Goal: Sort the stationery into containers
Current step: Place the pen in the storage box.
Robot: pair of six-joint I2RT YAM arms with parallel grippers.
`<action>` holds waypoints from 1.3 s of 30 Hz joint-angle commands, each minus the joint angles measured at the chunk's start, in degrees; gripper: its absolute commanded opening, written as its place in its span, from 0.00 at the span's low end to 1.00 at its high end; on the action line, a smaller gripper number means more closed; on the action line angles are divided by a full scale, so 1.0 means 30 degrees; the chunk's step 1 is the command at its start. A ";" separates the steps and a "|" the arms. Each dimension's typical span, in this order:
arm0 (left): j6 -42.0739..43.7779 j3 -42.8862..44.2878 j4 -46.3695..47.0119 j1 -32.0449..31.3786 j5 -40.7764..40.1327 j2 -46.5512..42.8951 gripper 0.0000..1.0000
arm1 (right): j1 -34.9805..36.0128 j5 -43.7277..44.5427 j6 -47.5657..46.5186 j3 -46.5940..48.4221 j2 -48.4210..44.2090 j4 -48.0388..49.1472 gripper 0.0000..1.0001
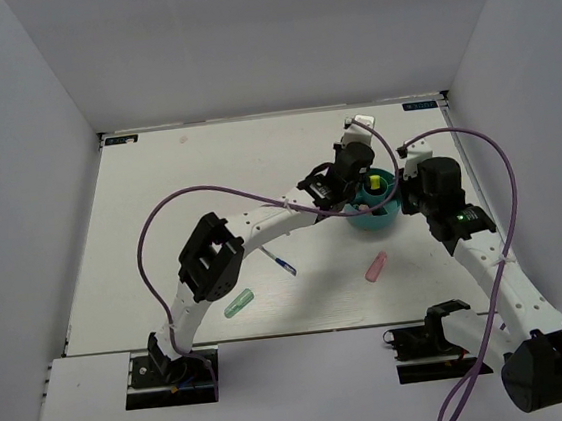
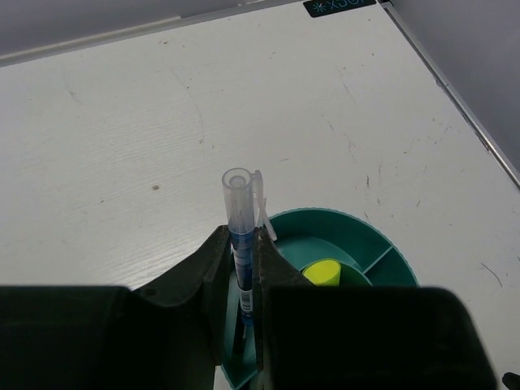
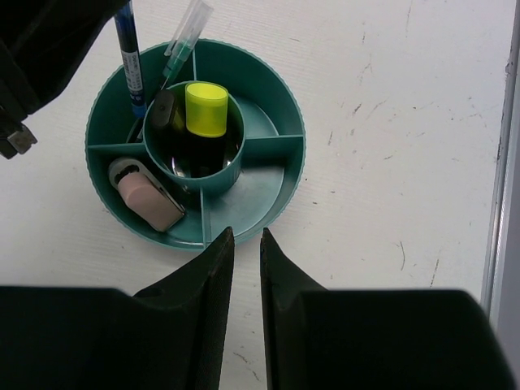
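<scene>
The round teal tub (image 3: 292,138) stands at the right middle of the table (image 1: 207,178). Its centre cup holds a yellow-capped marker (image 3: 205,108). A pink stubby piece (image 3: 148,201) lies in one outer compartment, and a clear-capped pen (image 3: 183,41) leans in another. My left gripper (image 2: 242,236) is shut on a blue pen (image 2: 240,215), held upright with its lower end inside the tub's outer compartment. My right gripper (image 3: 246,234) hovers just off the tub's right rim, jaws slightly apart with nothing between them. Loose on the table lie another blue pen (image 1: 280,263), a pink piece (image 1: 375,267) and a mint-green piece (image 1: 238,302).
White walls close the table at the back and on both sides. Purple cables (image 1: 148,235) loop over the left and right parts of the table. The right wall's edge (image 3: 504,162) runs close beside the tub.
</scene>
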 commanded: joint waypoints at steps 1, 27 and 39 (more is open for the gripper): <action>-0.0440 -0.0414 -0.0149 -0.0128 0.0078 -0.0303 0.25 | -0.0267 -0.0368 -0.0060 -0.0059 -0.0217 0.0559 0.23; -0.1085 -0.1146 -0.1057 -0.0215 0.0195 -0.0654 0.40 | -0.1089 -0.3123 -0.0704 0.0058 -0.0422 -0.0232 0.38; -0.1290 -0.1617 -0.1291 -0.0186 0.0254 -0.0742 0.61 | -0.1469 -0.3269 -0.0587 0.0029 -0.0450 -0.0261 0.38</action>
